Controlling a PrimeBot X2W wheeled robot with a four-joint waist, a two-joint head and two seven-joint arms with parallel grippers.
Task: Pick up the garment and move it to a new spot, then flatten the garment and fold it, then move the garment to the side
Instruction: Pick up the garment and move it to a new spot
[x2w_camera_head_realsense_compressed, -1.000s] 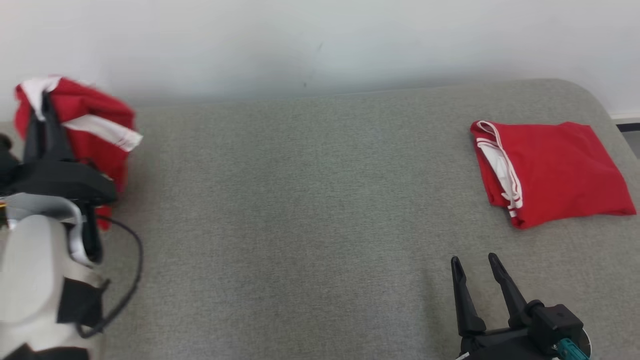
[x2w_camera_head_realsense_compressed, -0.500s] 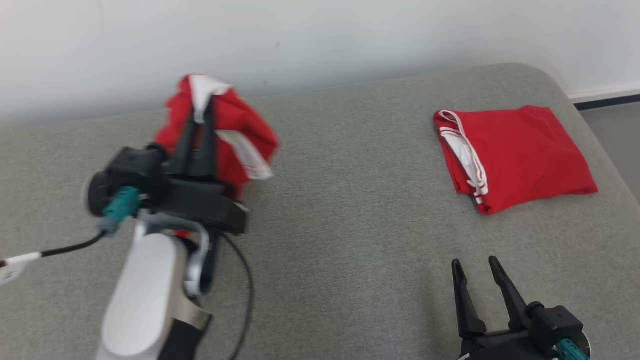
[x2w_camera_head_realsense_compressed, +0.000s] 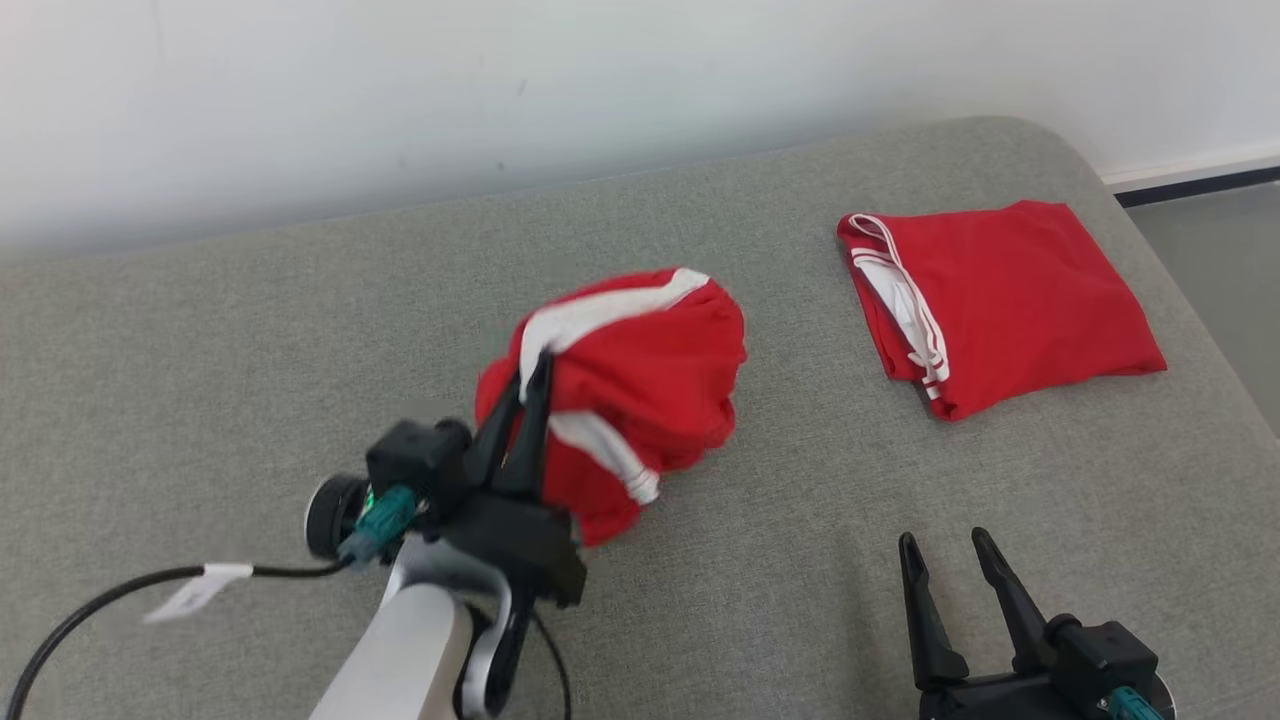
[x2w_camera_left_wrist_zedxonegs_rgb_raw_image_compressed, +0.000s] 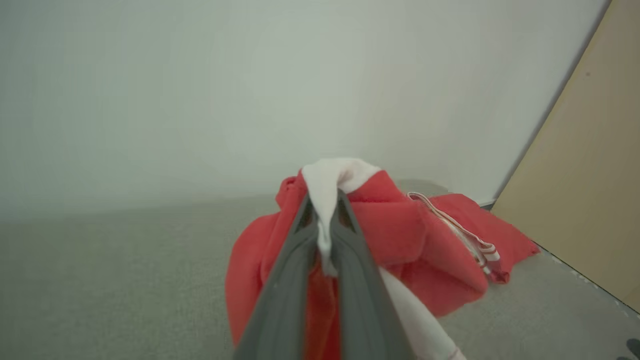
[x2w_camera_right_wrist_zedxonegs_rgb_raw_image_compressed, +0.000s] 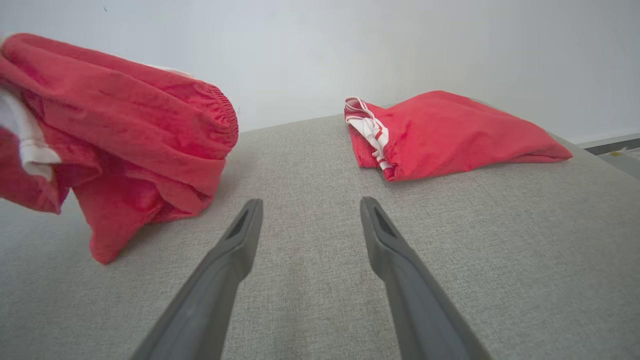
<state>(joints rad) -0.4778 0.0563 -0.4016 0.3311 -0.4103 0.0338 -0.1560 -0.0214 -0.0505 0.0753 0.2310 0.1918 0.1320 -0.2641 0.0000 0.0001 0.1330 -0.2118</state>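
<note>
Red shorts (x2w_camera_head_realsense_compressed: 650, 380) hang bunched up, pinched tight by the left gripper (x2w_camera_head_realsense_compressed: 540, 365). The right gripper (x2w_camera_head_realsense_compressed: 944, 540) sits near right, fingers spread wide.

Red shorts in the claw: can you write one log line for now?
left gripper: shut on red shorts, over grey cushion | right gripper: open, empty | folded red garment: lying far right

Grey woven-fabric padded surface (x2w_camera_head_realsense_compressed: 300, 330), rounded at its far-right corner, stands against a plain white matte wall (x2w_camera_head_realsense_compressed: 600, 70). Dark skirting strip (x2w_camera_head_realsense_compressed: 1190, 184) and grey floor (x2w_camera_head_realsense_compressed: 1230, 250) lie beyond. Light even.
</note>
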